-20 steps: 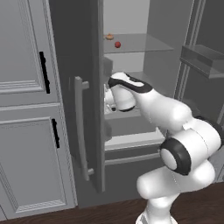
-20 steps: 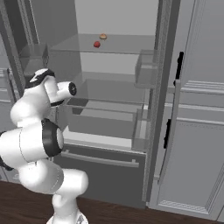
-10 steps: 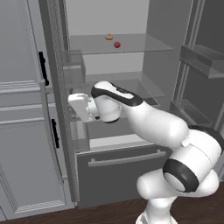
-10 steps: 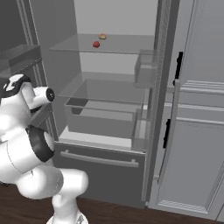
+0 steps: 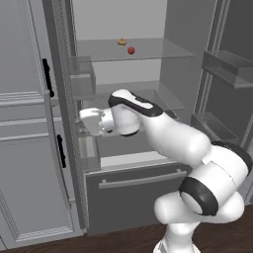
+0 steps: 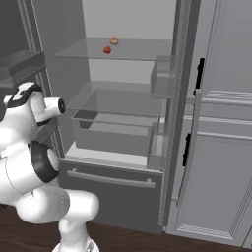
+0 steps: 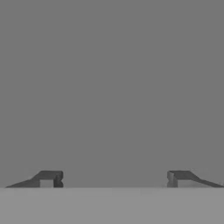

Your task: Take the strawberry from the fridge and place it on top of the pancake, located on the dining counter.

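The gripper (image 7: pixel 113 179) sits low at the fridge (image 5: pixel 123 197), beside its left door's bins (image 5: pixel 83 81), facing a flat surface close ahead. Well above it and off to the right, the strawberry (image 5: pixel 131 50) lies on the top glass shelf (image 5: pixel 158 49), with a small roundish item (image 5: pixel 122 42) just behind it. Below the gripper runs the bottom drawer (image 5: pixel 143 190). Cabinets (image 5: pixel 24 148) stand left of the open door.
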You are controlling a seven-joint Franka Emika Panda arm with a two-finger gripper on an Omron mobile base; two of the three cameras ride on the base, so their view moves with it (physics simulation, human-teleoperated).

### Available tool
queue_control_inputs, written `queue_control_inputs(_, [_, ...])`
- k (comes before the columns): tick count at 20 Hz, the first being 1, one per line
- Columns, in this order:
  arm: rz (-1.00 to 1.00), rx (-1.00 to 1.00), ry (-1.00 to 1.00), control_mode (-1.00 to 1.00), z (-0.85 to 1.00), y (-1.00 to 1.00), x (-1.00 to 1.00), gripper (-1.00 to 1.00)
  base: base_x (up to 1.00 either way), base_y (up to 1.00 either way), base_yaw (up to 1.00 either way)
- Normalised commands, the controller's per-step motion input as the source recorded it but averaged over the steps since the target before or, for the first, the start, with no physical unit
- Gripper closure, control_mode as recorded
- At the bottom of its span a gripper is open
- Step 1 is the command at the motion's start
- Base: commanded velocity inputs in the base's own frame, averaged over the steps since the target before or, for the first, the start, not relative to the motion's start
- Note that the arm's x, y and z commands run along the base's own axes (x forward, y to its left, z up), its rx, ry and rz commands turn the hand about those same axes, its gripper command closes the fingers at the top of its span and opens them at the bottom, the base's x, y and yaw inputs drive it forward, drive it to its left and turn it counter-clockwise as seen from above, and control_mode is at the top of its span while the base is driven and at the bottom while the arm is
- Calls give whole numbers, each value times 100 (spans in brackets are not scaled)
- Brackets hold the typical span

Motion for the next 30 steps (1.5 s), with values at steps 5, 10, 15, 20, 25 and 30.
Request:
queue_control_inputs(5, [0, 0, -18, -100, 12, -58, -89, -100, 0, 0, 0])
queue_control_inputs(10, [-10, 0, -12, -100, 25, -69, -93, -100, 0, 0, 0])
queue_control_inputs(15, [-22, -10, -9, -100, 31, -58, -86, -100, 0, 0, 0])
queue_control_inputs(20, [-32, -26, -5, -100, 26, -42, -91, -100, 0, 0, 0])
queue_control_inputs(25, [-31, -34, -6, -100, 29, -50, -77, -100, 0, 0, 0])
queue_control_inputs(30, [-30, -34, -1, -100, 22, -45, -60, -100, 0, 0, 0])
